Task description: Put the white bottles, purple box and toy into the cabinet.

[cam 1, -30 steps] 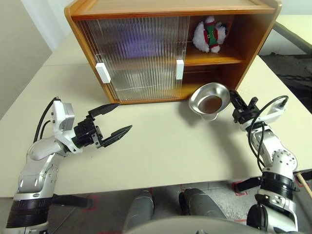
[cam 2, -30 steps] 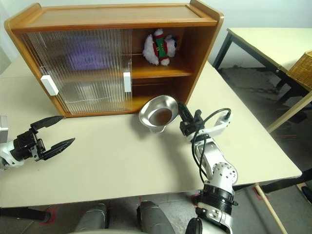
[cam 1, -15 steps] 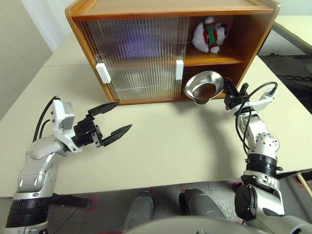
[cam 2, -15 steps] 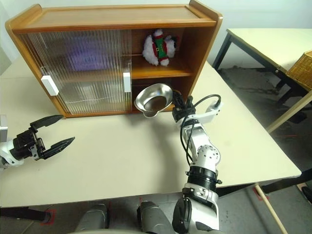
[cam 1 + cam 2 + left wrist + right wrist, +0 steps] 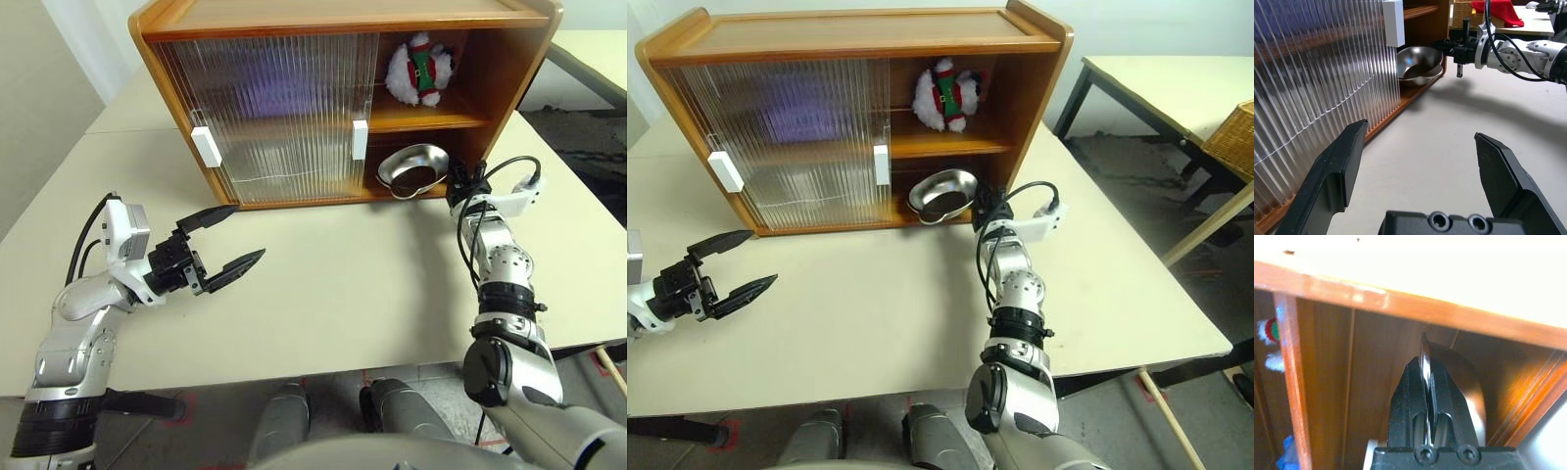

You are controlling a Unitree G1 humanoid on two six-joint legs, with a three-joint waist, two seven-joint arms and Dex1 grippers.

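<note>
The right gripper (image 5: pixel 453 182) has its jaws pinched on the rim of a metal bowl (image 5: pixel 411 168) at the cabinet (image 5: pixel 294 20) lower shelf; the toy (image 5: pixel 419 69) sits above (soft, light, best squeezed mid-body); the left gripper (image 5: pixel 228 242) gapes empty over the worktop (image 5: pixel 333 294).

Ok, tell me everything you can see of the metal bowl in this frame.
The metal bowl is shiny, silver-coloured, round and shallow with a thin flared rim, its dark inside looking empty. It sits tilted in the open lower compartment of the cabinet, below the shelf that carries the toy and beside the sliding door's white handle. The right hand is shut on its rim, pinching the thin edge between both fingers. Whether its base rests on the cabinet floor cannot be told.
</note>
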